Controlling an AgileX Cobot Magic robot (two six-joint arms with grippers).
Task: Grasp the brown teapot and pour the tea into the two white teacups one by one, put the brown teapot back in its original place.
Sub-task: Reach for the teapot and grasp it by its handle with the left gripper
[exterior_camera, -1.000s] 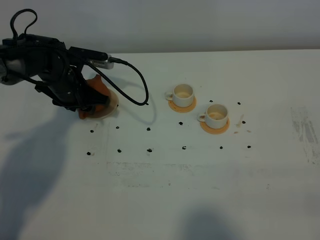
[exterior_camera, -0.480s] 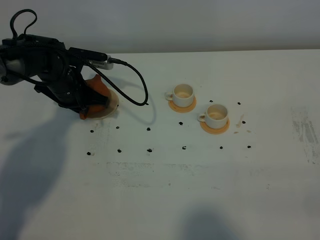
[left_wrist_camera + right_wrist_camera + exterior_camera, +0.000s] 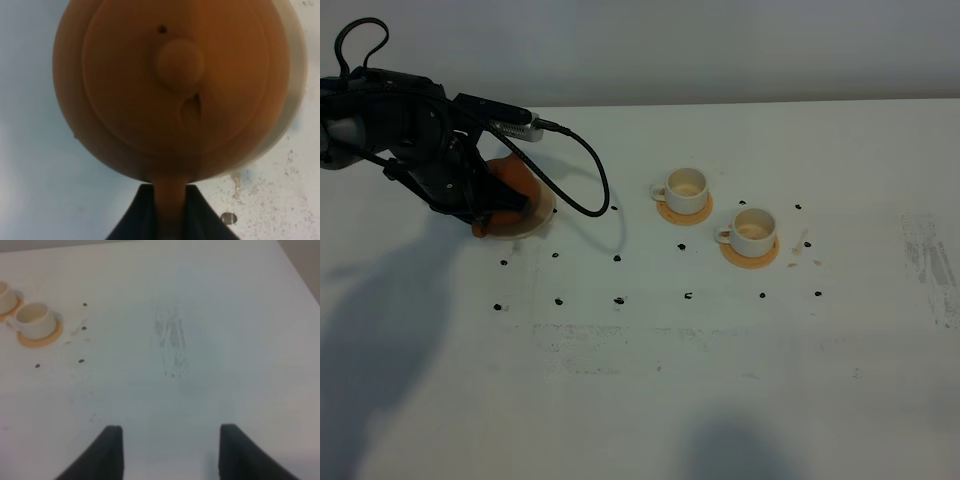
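Note:
The brown teapot (image 3: 508, 180) is at the table's left over the pale beige disc (image 3: 540, 218), mostly hidden under my left arm. In the left wrist view the teapot (image 3: 170, 90) fills the frame, lid knob up. My left gripper (image 3: 169, 212) is shut on its loop handle, and a sliver of the disc (image 3: 298, 95) shows beside it. The two white teacups (image 3: 687, 184) (image 3: 754, 224) stand on orange coasters mid-table, pale inside. My right gripper (image 3: 172, 455) is open over bare table, with both cups (image 3: 34, 317) far from it. No tea shows.
A black cable (image 3: 590, 185) loops from the left arm over the table towards the cups. Small black dots (image 3: 618, 300) mark the surface in rows. Grey scuff marks (image 3: 930, 260) lie near the right edge.
My left gripper has shut on the teapot's handle. The left arm and teapot have shifted slightly up and left in the high view. The cups have not moved.

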